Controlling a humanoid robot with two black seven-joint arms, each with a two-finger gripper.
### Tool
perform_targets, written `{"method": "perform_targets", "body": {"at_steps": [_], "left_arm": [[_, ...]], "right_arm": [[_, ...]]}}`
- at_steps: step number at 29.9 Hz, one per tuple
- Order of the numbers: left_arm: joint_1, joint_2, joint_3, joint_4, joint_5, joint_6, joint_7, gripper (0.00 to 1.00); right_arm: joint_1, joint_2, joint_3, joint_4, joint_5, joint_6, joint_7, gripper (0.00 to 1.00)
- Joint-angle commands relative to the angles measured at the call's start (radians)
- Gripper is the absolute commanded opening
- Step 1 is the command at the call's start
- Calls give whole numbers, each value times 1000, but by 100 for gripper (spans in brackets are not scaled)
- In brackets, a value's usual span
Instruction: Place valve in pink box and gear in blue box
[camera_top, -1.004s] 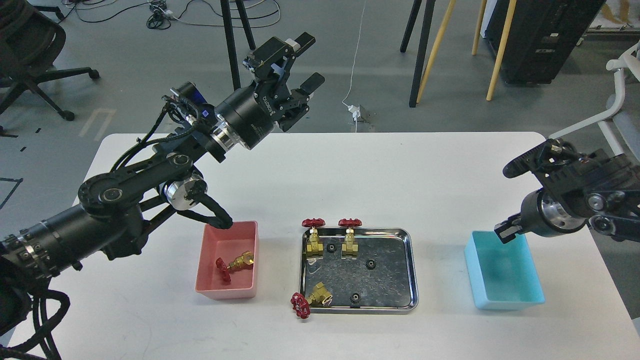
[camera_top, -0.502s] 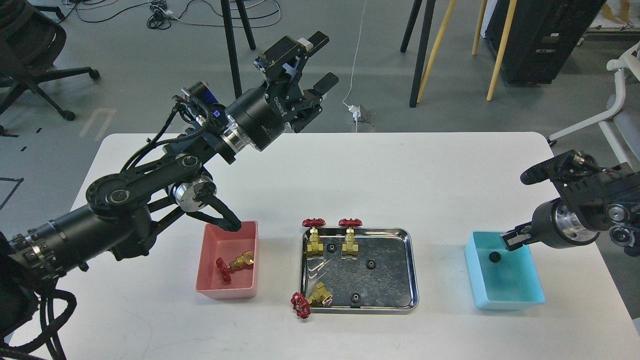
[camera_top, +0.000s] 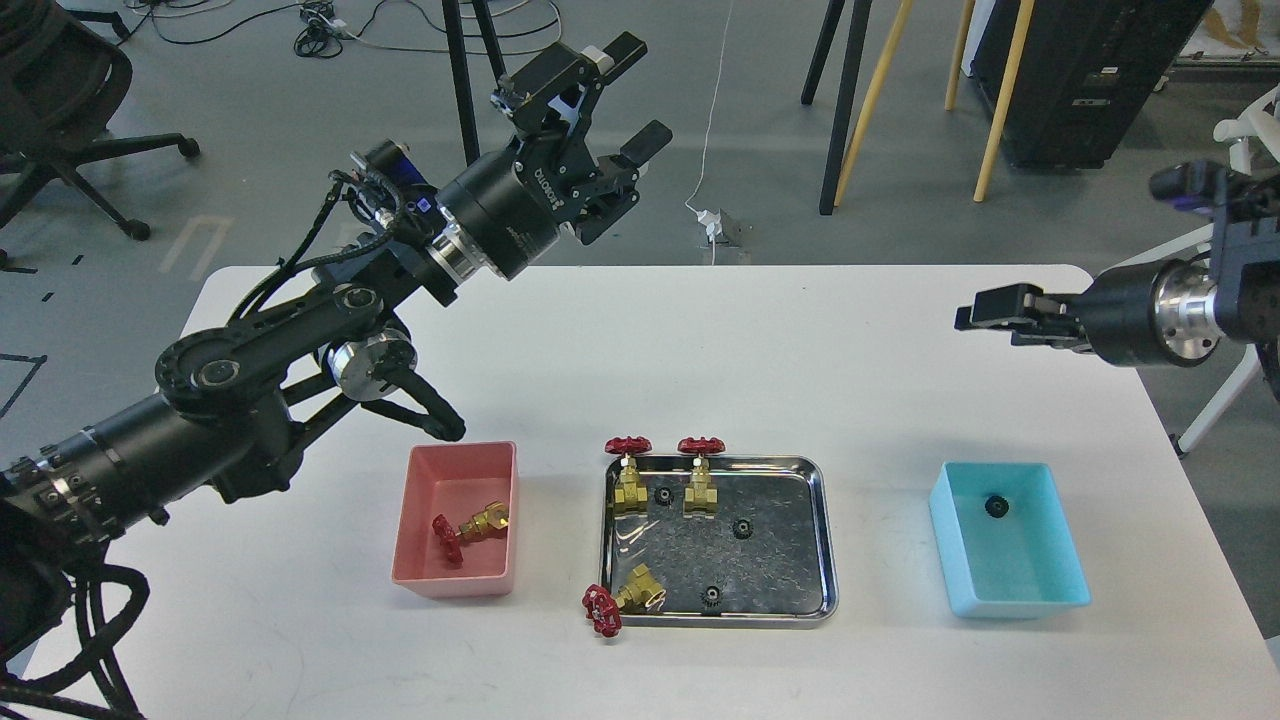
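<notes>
One valve (camera_top: 470, 524) lies on its side in the pink box (camera_top: 410, 520); one gear (camera_top: 996, 507) sits in the blue box (camera_top: 1040, 590). The left hand (camera_top: 625, 105) gapes wide and empty; the right hand (camera_top: 965, 315) is seen side-on, so I cannot tell its opening. The valve overhanging the steel tray (camera_top: 820, 540) could topple if nudged. White bench (camera_top: 800, 340), grey floor, cables.

Bright, even overhead light; sharp throughout. Soft shadows only. Mild glare on steel tray (camera_top: 770, 560), frame centre.
</notes>
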Motion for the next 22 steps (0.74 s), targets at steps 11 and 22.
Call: {"method": "perform_targets", "body": {"at_steps": [11, 22], "left_arm": [[-5, -32, -154, 362, -363, -79, 0, 92], [-19, -112, -122, 371, -358, -79, 0, 99]], "right_arm": [[-22, 346, 239, -542, 982, 0, 128, 84], [-89, 506, 296, -670, 986, 0, 142, 98]]}}
